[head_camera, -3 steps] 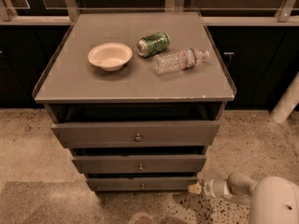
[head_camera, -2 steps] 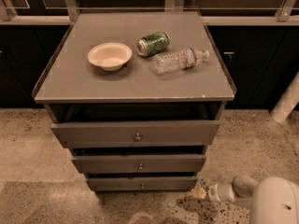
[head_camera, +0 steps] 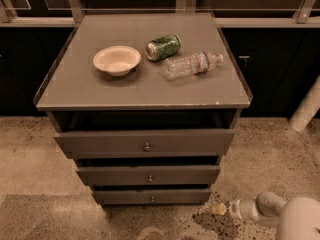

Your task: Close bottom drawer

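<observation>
The bottom drawer (head_camera: pixel 152 197) is the lowest of three grey-brown fronts on the cabinet, with a small dark knob at its centre. Its front sits a little behind the middle drawer front (head_camera: pixel 148 175), with a dark gap above it. The top drawer front (head_camera: pixel 145 143) stands furthest out. My gripper (head_camera: pixel 218 209) is low near the floor, just right of and slightly below the bottom drawer's right end, not touching it. The white arm (head_camera: pixel 260 209) comes in from the bottom right corner.
On the cabinet top (head_camera: pixel 75 91) are a cream bowl (head_camera: pixel 116 60), a green can (head_camera: pixel 163 47) lying on its side and a clear plastic bottle (head_camera: pixel 191 65) lying down. Dark cabinets run along the back. A white post (head_camera: pixel 306 110) stands at the right. The floor is speckled stone.
My gripper has moved a little right and down, away from the bottom drawer's right end. The drawers look the same as before.
</observation>
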Robot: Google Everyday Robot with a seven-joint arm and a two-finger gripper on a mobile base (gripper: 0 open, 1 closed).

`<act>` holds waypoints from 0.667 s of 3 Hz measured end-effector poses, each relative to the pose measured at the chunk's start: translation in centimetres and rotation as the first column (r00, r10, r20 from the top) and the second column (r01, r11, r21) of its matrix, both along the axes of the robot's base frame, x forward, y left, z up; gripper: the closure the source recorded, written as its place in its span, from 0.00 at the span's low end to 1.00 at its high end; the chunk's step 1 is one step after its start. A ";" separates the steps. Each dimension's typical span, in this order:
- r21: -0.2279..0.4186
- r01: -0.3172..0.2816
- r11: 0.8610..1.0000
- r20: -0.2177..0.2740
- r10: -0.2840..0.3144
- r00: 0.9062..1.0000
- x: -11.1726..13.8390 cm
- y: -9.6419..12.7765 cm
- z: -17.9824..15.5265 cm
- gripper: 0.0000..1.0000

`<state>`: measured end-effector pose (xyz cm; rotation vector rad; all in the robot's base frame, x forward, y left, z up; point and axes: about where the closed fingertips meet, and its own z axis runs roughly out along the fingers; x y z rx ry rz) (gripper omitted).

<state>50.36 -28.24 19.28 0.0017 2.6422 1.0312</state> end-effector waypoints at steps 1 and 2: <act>0.001 0.003 1.000 0.000 -0.003 1.000 -0.1 -0.2 0.0 0.80; 0.001 0.003 1.000 0.000 -0.003 1.000 -0.1 -0.2 0.0 0.59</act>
